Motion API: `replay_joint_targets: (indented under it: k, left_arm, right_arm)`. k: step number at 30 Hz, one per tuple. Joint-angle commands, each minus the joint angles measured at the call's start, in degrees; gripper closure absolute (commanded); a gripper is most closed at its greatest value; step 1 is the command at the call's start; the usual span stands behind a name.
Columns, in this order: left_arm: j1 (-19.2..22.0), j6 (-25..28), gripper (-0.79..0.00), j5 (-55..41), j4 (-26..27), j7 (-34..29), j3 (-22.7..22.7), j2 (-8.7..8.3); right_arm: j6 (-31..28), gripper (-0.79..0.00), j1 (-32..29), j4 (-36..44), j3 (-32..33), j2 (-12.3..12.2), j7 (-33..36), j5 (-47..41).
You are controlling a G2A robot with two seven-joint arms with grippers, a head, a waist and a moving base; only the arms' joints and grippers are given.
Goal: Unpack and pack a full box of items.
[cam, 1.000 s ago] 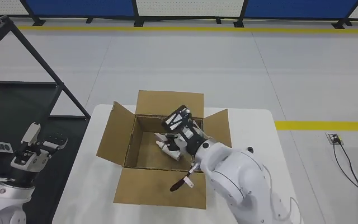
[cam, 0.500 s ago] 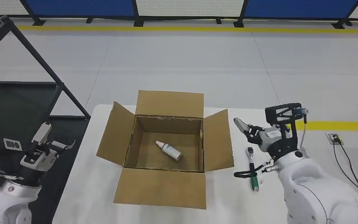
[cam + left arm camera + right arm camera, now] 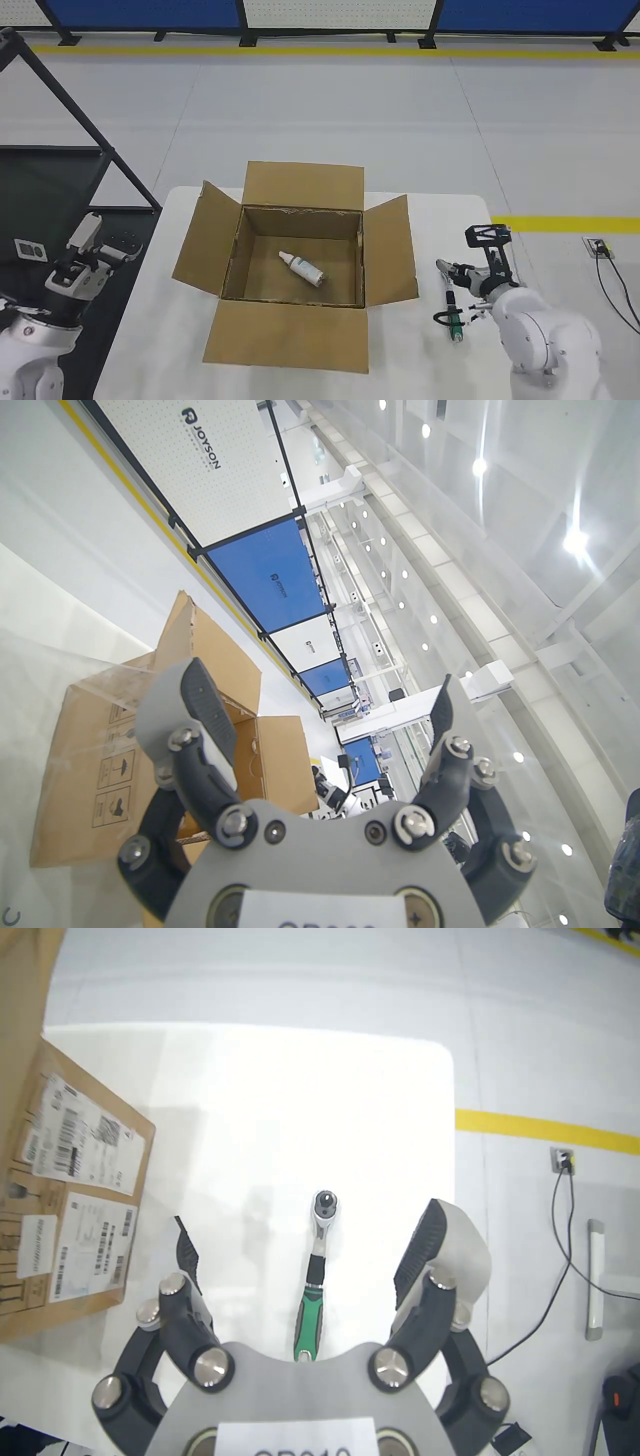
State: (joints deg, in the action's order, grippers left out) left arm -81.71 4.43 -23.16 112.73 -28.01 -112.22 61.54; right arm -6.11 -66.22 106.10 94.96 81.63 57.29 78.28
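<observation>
Right of the box, on the table, your ratchet lies flat just by the wide-open, empty right hand. Expect it stiff and heavy; grip the green handle. The bottle, likely light, lies inside the box.

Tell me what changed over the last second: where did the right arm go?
The right gripper left the box, swung to the table on its right and drew back. It's open over the wrench, which already lay there half a second ago. The left gripper, open, edged slightly toward the table. Box and bottle stayed put.
</observation>
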Motion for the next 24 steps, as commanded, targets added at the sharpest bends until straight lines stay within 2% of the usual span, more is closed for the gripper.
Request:
replay_joint_targets:
  k: [1, 4, 7, 11, 13, 14, 18, 24]
  left_arm:
    - [0.2, -0.2, -0.785, 0.4, 0.2, 0.0, 0.3, -0.03]
    - [0.4, -0.4, -0.785, 0.8, 0.5, -0.1, 0.8, -0.07]
    - [0.6, -0.4, -0.785, 1.0, 0.6, -0.2, 1.1, -0.10]
    - [0.7, -0.5, -0.785, 1.2, 0.7, -0.2, 1.2, -0.14]
    - [0.7, -0.5, -0.785, 1.2, 0.7, -0.2, 1.2, -0.15]
    - [0.7, -0.5, -0.785, 1.3, 0.7, -0.1, 1.1, -0.16]
    - [0.5, -0.5, -0.785, 1.4, 0.8, 0.0, 1.1, -0.18]
    - [0.2, -0.5, -0.785, 1.2, 1.2, 0.1, 1.2, -0.18]
  right_arm:
    - [-1.0, -0.785, 0.4, -3.9, 0.0, -0.2, 0.2, -0.7]
    - [-0.6, -0.785, 1.7, -8.4, -0.6, -0.3, 0.6, -1.0]
    - [-0.5, -0.680, 2.7, -11.8, -0.6, -0.5, 0.5, -2.2]
    - [1.5, -0.585, 3.9, -15.4, -0.9, -0.7, 1.1, -1.6]
    - [1.5, -0.610, 4.5, -16.6, -0.9, -0.8, 1.1, -2.0]
    - [1.5, -0.597, 4.6, -17.1, -0.9, -0.9, 1.1, -2.3]
    - [1.3, -0.449, 4.8, -18.0, -1.3, -1.2, 1.6, -2.5]
    - [2.6, -0.379, 5.9, -19.4, -2.5, -1.5, 2.4, -1.2]
